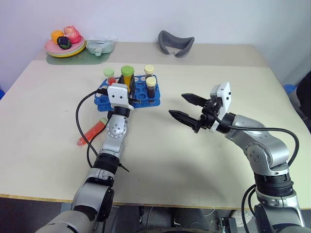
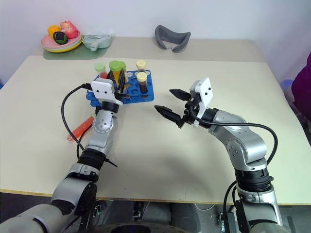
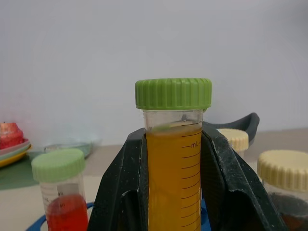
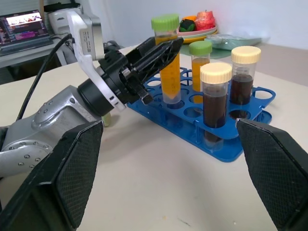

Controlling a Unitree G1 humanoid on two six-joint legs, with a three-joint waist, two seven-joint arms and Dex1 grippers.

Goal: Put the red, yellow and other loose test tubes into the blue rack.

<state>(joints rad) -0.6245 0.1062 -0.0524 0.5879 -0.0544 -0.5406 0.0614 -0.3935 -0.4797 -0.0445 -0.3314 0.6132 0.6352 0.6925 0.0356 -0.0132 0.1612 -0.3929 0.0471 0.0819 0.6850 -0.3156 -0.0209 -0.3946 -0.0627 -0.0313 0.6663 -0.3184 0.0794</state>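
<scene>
Test tubes mostly sit upright in the blue rack, which stands on the beige table, far-left of centre. Yellow-orange tube with green cap is clamped between the left gripper fingers, upright, lower end down in a rack hole; seen close in the left wrist view, black fingers press both sides of the tube below its cap. Two dark brown tubes with cream caps stand in the rack's right end, one nearer, one farther. Another tube with green cap stands in the rack behind the held one; its contents look orange in the right wrist view; a red tube with pale green cap stands in the rack's left end. Red tube lies on its side on the table, near-left of the rack, left of the left arm, not touching the rack.

Right gripper hovers over bare table right of the rack, well apart from it, fingers spread wide, nothing between them, pointing left toward the rack.

Far-left on the table: stacked plates with toy food on a green mat, a pale container just right of them. Grey curved object sits at the far edge, centre.
</scene>
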